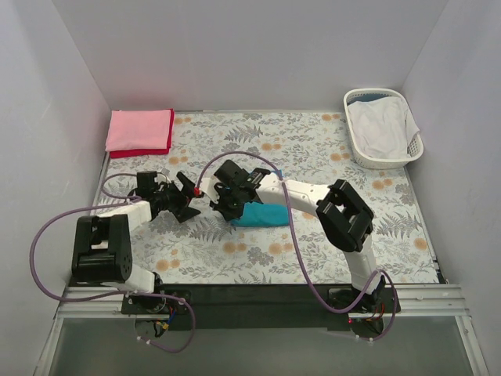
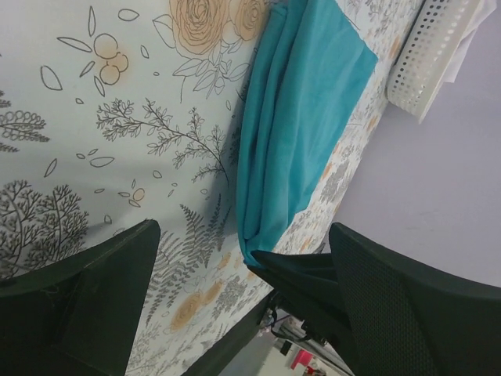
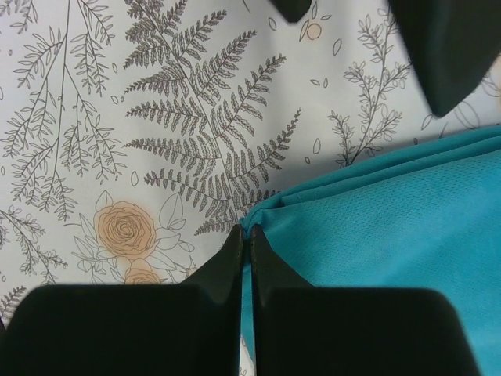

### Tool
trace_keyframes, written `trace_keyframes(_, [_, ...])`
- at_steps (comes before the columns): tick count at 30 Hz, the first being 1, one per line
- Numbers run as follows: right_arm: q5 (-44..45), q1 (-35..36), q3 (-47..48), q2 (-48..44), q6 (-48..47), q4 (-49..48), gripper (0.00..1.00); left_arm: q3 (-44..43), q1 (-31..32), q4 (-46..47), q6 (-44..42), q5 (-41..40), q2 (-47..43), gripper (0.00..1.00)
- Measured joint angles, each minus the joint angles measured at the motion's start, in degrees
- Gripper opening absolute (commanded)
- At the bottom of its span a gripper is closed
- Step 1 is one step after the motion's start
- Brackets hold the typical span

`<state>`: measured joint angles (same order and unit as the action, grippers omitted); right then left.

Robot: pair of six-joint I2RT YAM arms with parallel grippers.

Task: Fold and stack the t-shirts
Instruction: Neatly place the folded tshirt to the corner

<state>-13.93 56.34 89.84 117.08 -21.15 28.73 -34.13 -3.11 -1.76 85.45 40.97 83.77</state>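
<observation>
A folded teal-blue t-shirt (image 1: pixel 264 215) (image 2: pixel 305 117) (image 3: pixel 391 235) lies on the flowered table near the middle. My right gripper (image 1: pixel 229 211) (image 3: pixel 244 235) is shut on its left corner, the fabric pinched between the tips; in the left wrist view the right gripper's dark fingers (image 2: pixel 301 274) hold that corner. My left gripper (image 1: pixel 192 198) (image 2: pixel 241 233) stands open just left of that corner, facing it, with nothing between its fingers. A folded light pink t-shirt (image 1: pixel 139 128) lies on a red t-shirt (image 1: pixel 141 152) at the back left corner.
A white slatted laundry basket (image 1: pixel 356 149) (image 2: pixel 427 63) holding white cloth stands at the back right. Grey walls close in the table on three sides. The left gripper's fingertips (image 3: pixel 438 55) show at the top of the right wrist view.
</observation>
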Motion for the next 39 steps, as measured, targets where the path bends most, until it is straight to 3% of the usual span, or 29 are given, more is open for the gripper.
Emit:
trace_keyframes(17, [-4.8, -2.0, 0.1, -1.5, 1.9, 0.1, 0.01, -1.4, 13.2, 18.1, 13.8, -6.1, 12.2, 0.82])
trace_keyframes(28, [-6.8, -3.2, 2.9, -1.5, 5.8, 0.3, 0.01, -7.7, 14.7, 19.5, 15.4, -10.0, 19.1, 0.56])
trace_keyframes(34, [-7.2, -3.2, 3.5, -1.4, 6.7, 0.3, 0.01, -10.6, 15.0, 18.9, 15.2, -12.0, 21.5, 0.45])
trace_keyframes(39, [-7.2, -3.3, 5.0, -1.3, 7.6, 0.3, 0.01, -13.2, 15.4, 18.6, 15.1, -13.2, 23.6, 0.43])
